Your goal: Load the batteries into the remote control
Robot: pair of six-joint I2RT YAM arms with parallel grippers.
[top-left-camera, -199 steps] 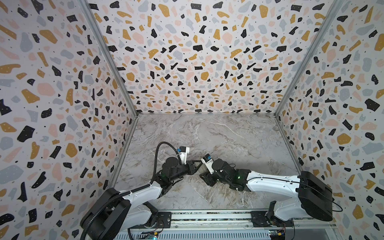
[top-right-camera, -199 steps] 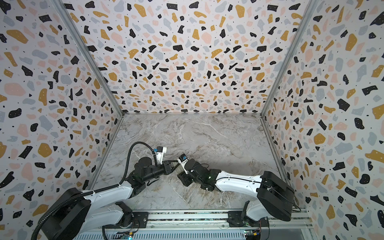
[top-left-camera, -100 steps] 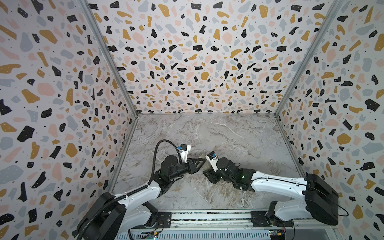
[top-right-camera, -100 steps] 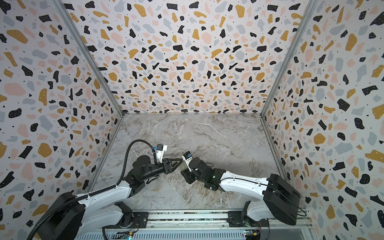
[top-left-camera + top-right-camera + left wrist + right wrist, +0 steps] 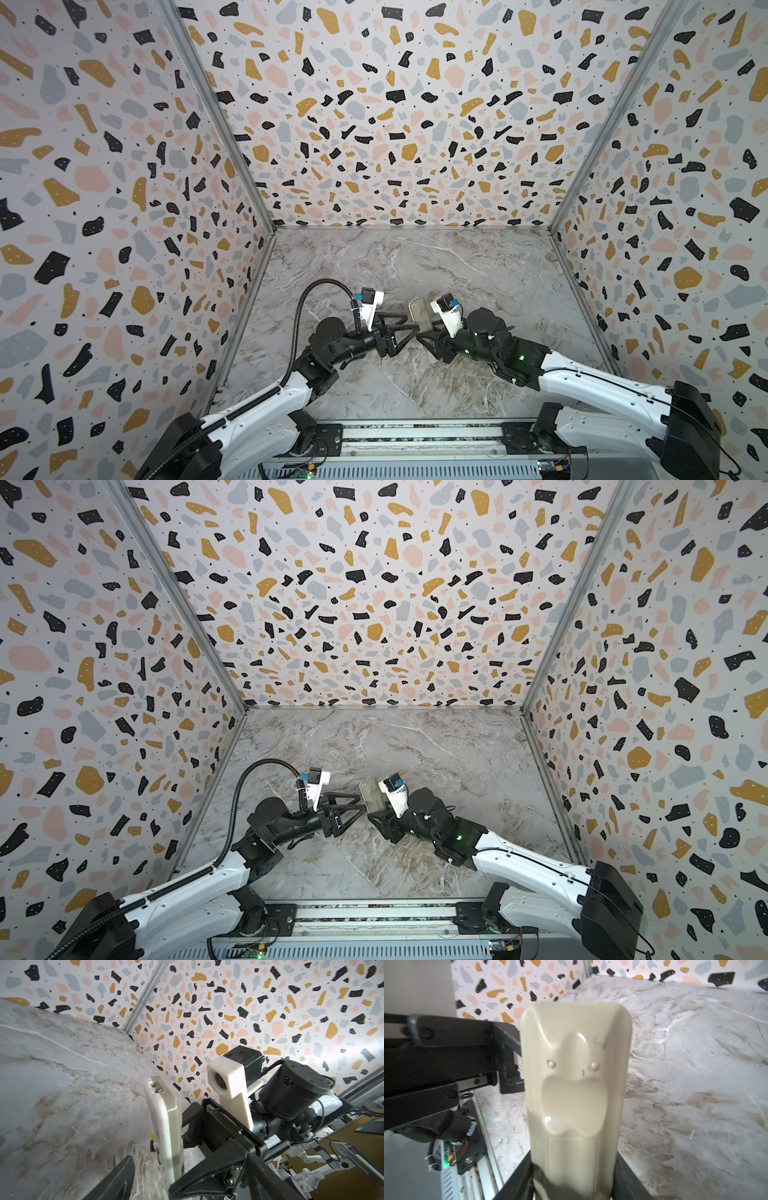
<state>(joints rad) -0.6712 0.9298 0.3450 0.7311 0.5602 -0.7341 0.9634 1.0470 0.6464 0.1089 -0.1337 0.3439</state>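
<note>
The remote control (image 5: 419,312) (image 5: 370,794) is a slim white oblong held up off the marble table (image 5: 457,270). My right gripper (image 5: 426,331) (image 5: 376,813) (image 5: 573,1185) is shut on its lower end. In the right wrist view its plain pale back (image 5: 576,1084) faces the camera, with black fingers (image 5: 517,1180) on both sides. My left gripper (image 5: 410,324) (image 5: 362,803) (image 5: 151,1172) stands open right beside the remote. In the left wrist view the remote's edge (image 5: 166,1126) stands between the spread fingers. I cannot tell whether they touch it. The batteries are out of view.
Terrazzo-patterned walls (image 5: 395,124) close in the table at the left, back and right. A metal rail (image 5: 415,434) with both arm bases runs along the front edge. The right arm's wrist camera (image 5: 226,1080) sits close to my left gripper.
My left gripper has gone from shut to open beside the remote. The right arm has drawn the remote a little to the right.
</note>
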